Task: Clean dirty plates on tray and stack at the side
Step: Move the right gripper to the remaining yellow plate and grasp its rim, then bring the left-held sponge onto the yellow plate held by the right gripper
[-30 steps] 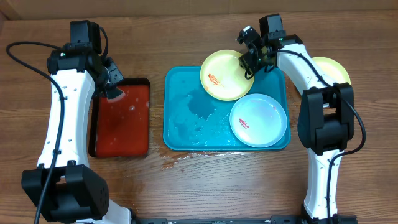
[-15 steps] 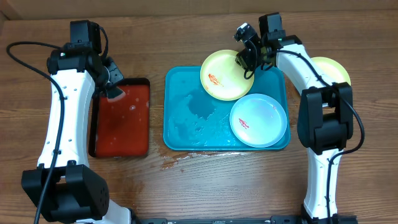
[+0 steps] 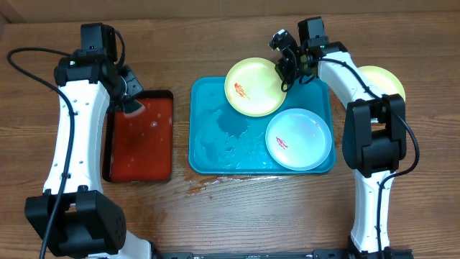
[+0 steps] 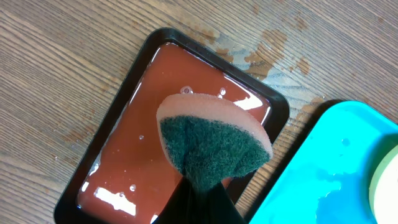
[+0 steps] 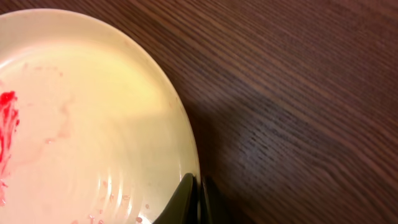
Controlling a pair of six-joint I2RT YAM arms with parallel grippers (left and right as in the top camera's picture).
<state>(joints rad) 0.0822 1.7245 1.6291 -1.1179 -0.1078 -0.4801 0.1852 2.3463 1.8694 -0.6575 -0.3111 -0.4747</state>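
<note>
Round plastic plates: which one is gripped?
The red-smeared yellow-green plate overhanging the turquoise tray's far edge: the right gripper pinches its rim; the other two lie free.

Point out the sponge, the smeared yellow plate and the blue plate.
sponge (image 4: 211,149): left wrist view, green scrubbing face.
smeared yellow plate (image 3: 259,86): overhead view, bare centre.
blue plate (image 3: 299,138): overhead view, white centre.

The left arm (image 3: 66,137) and right arm (image 3: 370,208) have white links, black joints, black cables.

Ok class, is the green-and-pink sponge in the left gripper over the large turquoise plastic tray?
No, the sponge is over the black-rimmed red tray, with the turquoise tray beside it.
</note>
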